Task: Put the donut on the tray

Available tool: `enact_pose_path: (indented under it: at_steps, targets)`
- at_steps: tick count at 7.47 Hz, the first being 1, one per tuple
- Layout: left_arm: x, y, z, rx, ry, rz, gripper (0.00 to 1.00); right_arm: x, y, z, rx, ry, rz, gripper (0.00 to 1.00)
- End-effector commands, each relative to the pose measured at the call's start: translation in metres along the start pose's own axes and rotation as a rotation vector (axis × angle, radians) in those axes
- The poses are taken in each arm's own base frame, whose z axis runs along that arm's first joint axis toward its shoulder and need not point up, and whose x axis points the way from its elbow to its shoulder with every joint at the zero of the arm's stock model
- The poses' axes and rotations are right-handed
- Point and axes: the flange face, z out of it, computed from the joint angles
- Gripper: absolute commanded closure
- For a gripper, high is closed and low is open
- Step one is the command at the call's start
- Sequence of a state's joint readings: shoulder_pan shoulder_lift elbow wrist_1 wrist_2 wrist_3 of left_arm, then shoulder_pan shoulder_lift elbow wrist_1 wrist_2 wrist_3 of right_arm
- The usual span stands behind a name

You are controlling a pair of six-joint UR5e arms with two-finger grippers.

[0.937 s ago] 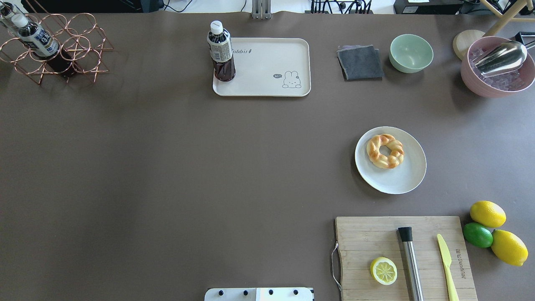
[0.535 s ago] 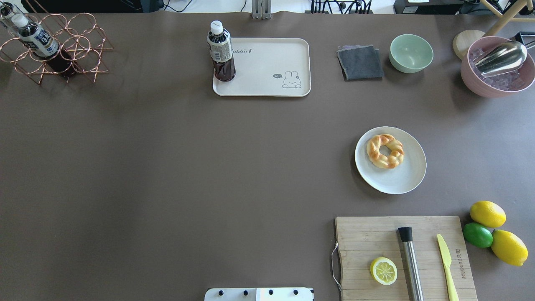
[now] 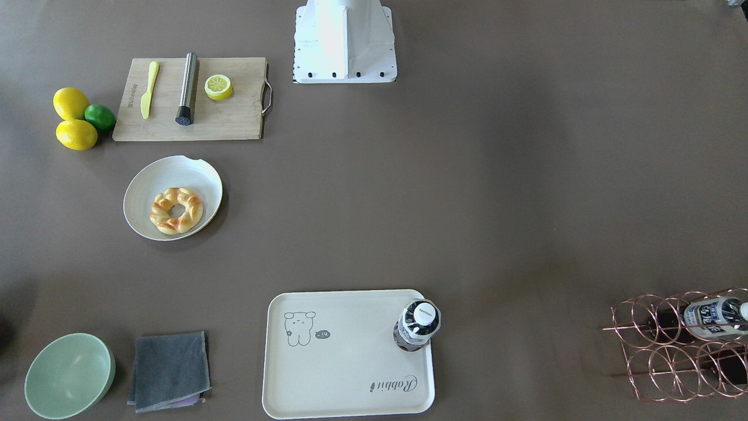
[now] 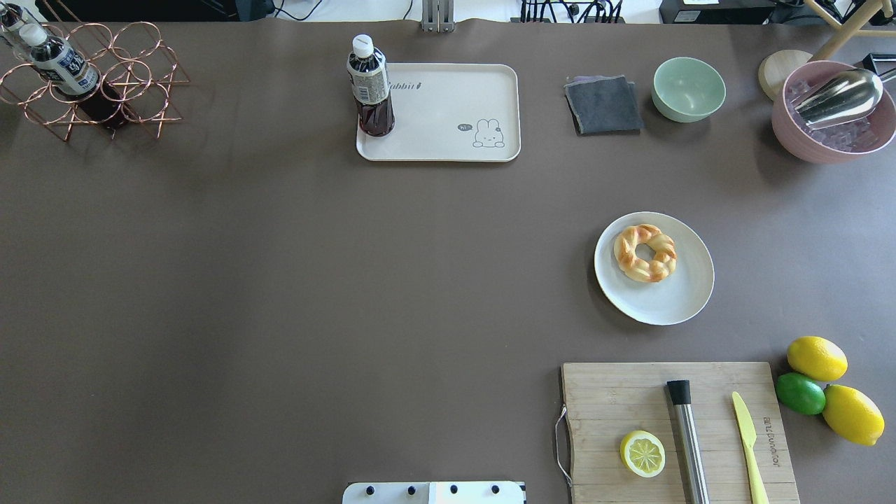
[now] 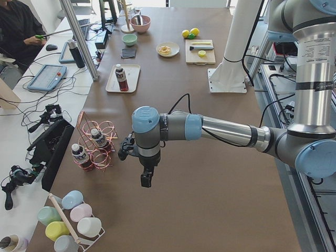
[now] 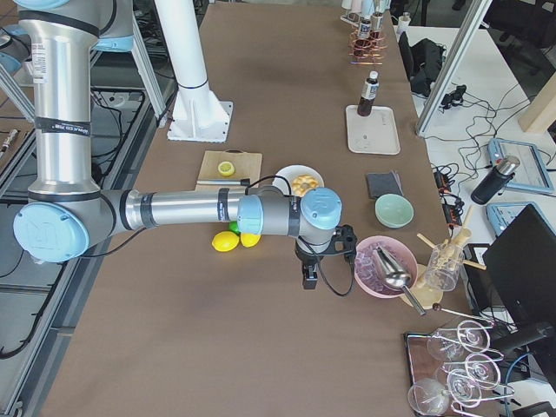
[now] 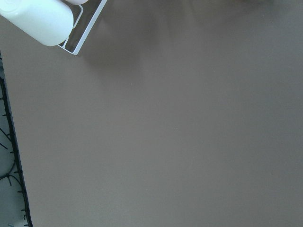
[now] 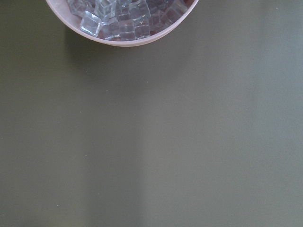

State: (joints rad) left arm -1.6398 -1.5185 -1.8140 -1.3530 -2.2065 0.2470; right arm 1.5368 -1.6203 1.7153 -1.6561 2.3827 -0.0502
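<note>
On table (image 4: 280, 280): one donut (image 4: 645, 253), one tray (image 4: 448, 143)

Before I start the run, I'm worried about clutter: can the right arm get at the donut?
Probably yes. The donut lies uncovered on its plate, nothing stands over it, and the right arm hangs over bare table close by.

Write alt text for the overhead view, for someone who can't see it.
A braided donut sits on a pale round plate at the right of a brown table, apart from a cream tray at the far edge that bears a dark bottle. A cutting board with a lemon half lies nearest the camera; no robot arm shows.
</note>
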Motion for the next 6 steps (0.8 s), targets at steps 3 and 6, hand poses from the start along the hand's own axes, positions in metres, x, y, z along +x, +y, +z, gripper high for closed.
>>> enact_pose_path:
  at_steps: [3, 6]
  targets:
    - [0.0, 0.001, 0.0, 0.0, -0.001, 0.0, 0.02, -0.104, -0.017, -0.001, -0.013, -0.094, 0.015, 0.0]
    - [-0.002, 0.003, 0.002, -0.004, -0.003, -0.004, 0.02, -0.178, -0.023, 0.026, -0.001, -0.194, -0.003, 0.0]
